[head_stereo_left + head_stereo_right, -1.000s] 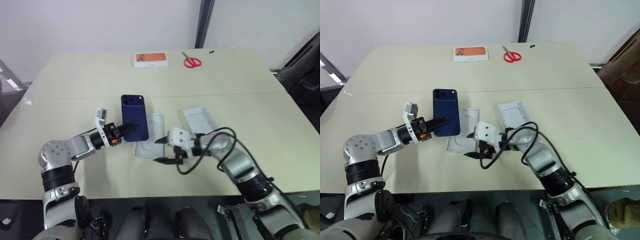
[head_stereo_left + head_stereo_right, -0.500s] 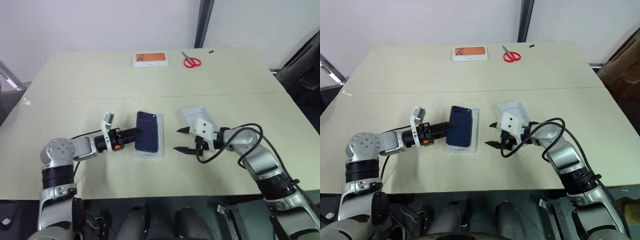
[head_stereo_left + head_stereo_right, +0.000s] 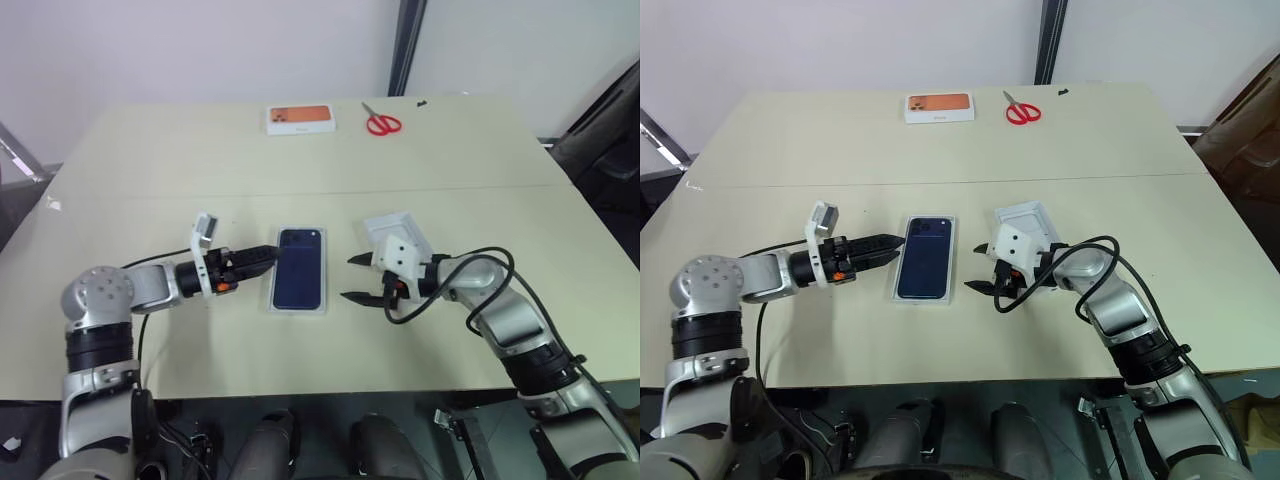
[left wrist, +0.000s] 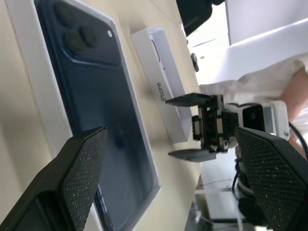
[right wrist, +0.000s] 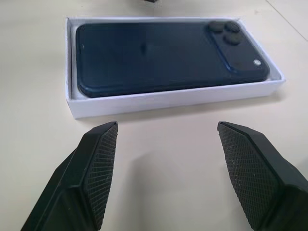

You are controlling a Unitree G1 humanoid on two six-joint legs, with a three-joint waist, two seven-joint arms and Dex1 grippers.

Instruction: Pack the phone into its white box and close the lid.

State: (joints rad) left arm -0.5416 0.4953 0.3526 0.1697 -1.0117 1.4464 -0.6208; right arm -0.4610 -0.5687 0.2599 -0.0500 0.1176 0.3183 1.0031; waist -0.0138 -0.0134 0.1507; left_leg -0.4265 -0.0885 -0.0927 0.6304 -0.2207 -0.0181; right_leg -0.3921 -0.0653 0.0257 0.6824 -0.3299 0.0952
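The slim dark navy-blue phone (image 3: 926, 258) lies flat inside the shallow white cardboard box (image 3: 894, 275), camera cluster toward the far end, glossy back up. A thin white rim of the box shows all around the phone. The box sits on the wide beige table (image 3: 1060, 140), a little nearer to the middle seam than to the front edge, with bare table surface on every side of it.

The left gripper (image 3: 892, 241) is at the left long side of the box, near its far corner. Its two black fingers are spread apart and hold nothing; the tips are just beside the box rim, and I cannot tell if they touch it. In the left wrist view the phone (image 4: 91, 110) lies between and beyond the two fingertips (image 4: 84, 168).

The right gripper (image 3: 979, 267) is on the other long side, near but clearly apart from the box, with a strip of bare table between. Its fingers are also spread wide and empty.

The white lid (image 3: 1030, 222) lies just behind the right gripper, open side up, apart from the box.

At the far edge of the table, well apart, lie a white box with an orange picture (image 3: 939, 107) and red-handled scissors (image 3: 1021, 110).
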